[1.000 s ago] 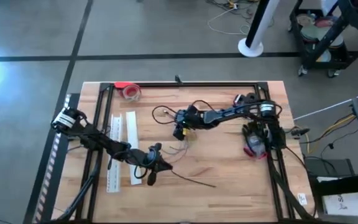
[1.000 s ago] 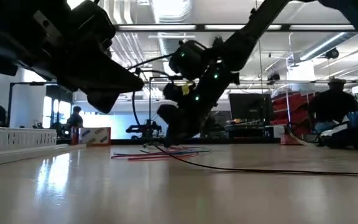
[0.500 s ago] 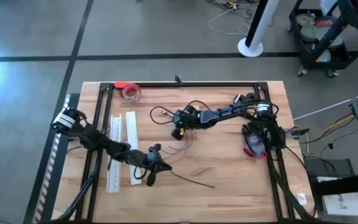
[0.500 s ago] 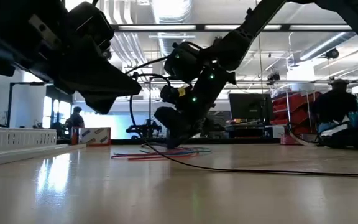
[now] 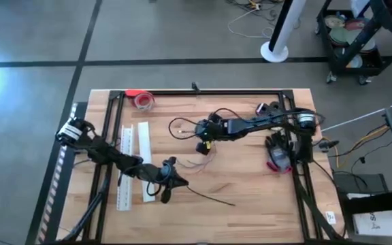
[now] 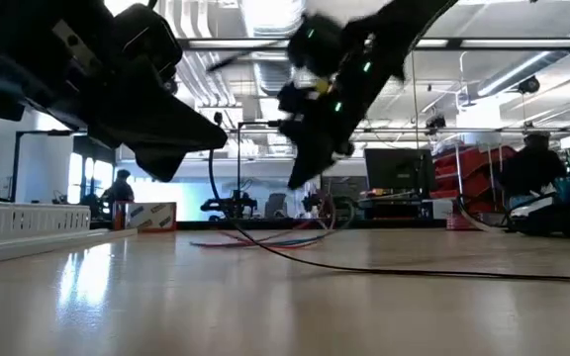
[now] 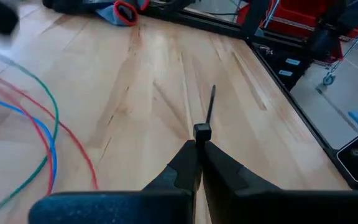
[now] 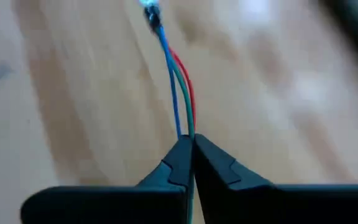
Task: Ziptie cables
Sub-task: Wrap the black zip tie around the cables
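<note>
L gripper [image 5: 171,181] near front-left of surface [image 5: 250,197], clamped on black zip tie [image 7: 208,111], tail lying on wood. R gripper [image 5: 205,141] mid-surface, pinching cables [image 8: 178,81] (blue, green, red), bundle partly raised. Step: lifting wires for tying. Next: bring tie under bundle, thread tail thru head. Vs 1 s ago: R gripper higher, shifted right; L unmoved.

No text, label or number can be read here — the print on the white box and the table's small label is too small
</note>
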